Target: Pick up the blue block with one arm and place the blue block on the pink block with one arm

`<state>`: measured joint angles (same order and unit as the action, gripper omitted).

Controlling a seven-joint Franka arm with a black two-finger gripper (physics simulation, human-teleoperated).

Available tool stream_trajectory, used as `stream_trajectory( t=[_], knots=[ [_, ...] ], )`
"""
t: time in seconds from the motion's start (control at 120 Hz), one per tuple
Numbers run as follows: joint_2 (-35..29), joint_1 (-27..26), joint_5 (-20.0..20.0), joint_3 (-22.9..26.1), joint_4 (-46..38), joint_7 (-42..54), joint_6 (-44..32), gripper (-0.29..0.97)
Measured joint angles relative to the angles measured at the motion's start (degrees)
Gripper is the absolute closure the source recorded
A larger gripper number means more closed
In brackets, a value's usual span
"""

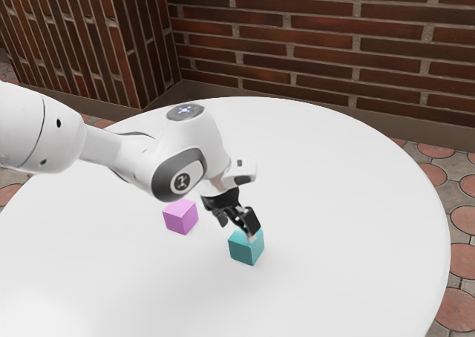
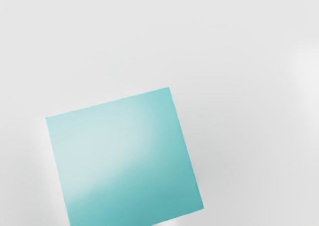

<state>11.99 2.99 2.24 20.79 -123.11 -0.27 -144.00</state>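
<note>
Hovering low over the small blue-green cube (image 1: pixel 246 249), the black two-finger gripper (image 1: pixel 241 224) sits right at the cube's top face.

Nearest the camera, the cube rests flat on the round white table (image 1: pixel 356 203). The wrist view shows its square top (image 2: pixel 124 159) directly under the hand, turned at a slant. The gripper is spread, not closed. Just beyond, toward the exterior view's left, the small pink cube (image 1: pixel 180 217) sits near but apart. The white robot arm (image 1: pixel 111 148) reaches in above it, and a red brick wall (image 1: pixel 334 40) stands farthest back.
</note>
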Motion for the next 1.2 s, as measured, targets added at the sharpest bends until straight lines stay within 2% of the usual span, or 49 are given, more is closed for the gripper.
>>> stream_trajectory(
  t=[1.2],
  knots=[
    [8.57, 0.08, -0.21, -1.02, 4.17, -1.44, -0.91, 0.0]
  ],
)
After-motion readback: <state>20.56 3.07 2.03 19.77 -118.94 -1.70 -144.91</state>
